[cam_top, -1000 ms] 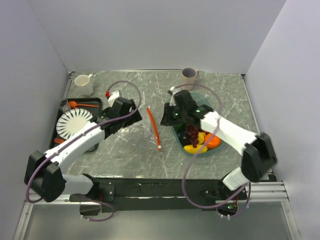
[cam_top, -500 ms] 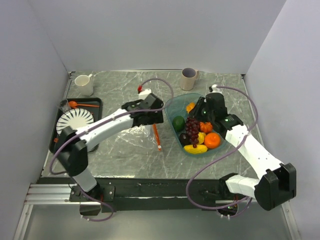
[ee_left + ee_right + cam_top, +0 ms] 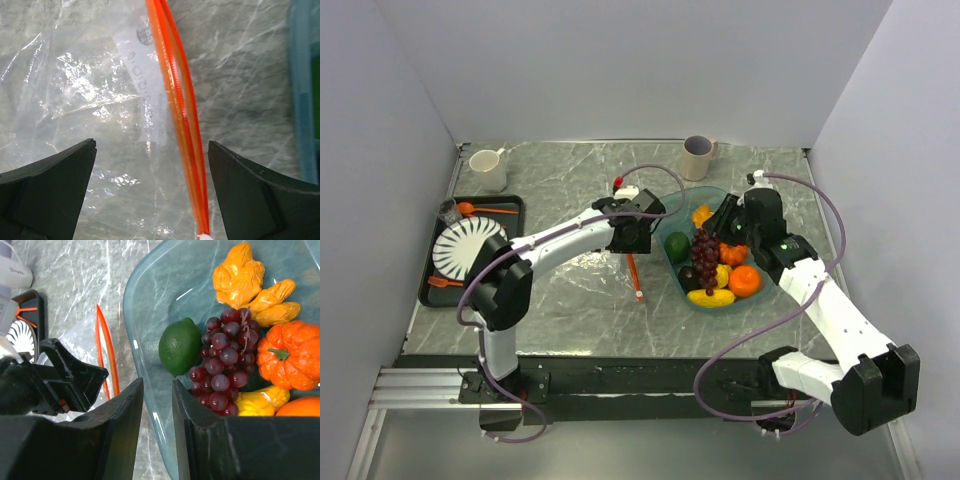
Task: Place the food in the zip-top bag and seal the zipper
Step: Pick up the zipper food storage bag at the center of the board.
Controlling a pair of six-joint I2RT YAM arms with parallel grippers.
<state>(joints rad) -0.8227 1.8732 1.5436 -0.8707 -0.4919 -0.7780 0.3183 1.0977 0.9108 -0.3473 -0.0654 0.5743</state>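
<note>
The zip-top bag (image 3: 585, 262) lies flat and clear on the marble. Its orange-red zipper (image 3: 633, 268) runs along the right edge. My left gripper (image 3: 638, 226) hovers over that edge, open wide. In the left wrist view the zipper (image 3: 177, 100) passes between the fingers of the left gripper (image 3: 152, 190), nearer the right one, untouched. The food sits in a teal bowl (image 3: 669, 268): purple grapes (image 3: 225, 360), a green fruit (image 3: 180, 346), an orange pumpkin (image 3: 290, 355), orange bits (image 3: 240, 275), a yellow piece (image 3: 710, 297). My right gripper (image 3: 156, 385) hangs above the bowl, narrowly open and empty.
A black tray (image 3: 432, 292) at the left holds a striped plate (image 3: 468, 248), an orange spoon (image 3: 470, 209) and a fork (image 3: 440, 283). A white cup (image 3: 488, 168) and a beige mug (image 3: 698, 155) stand at the back. The two grippers are close together, the left one beside the bowl and the right one over it.
My left arm has stretched rightward, carrying its open gripper from just left of the zipper to over it. The right gripper swung from the bowl's left side to its back right and widened slightly.
</note>
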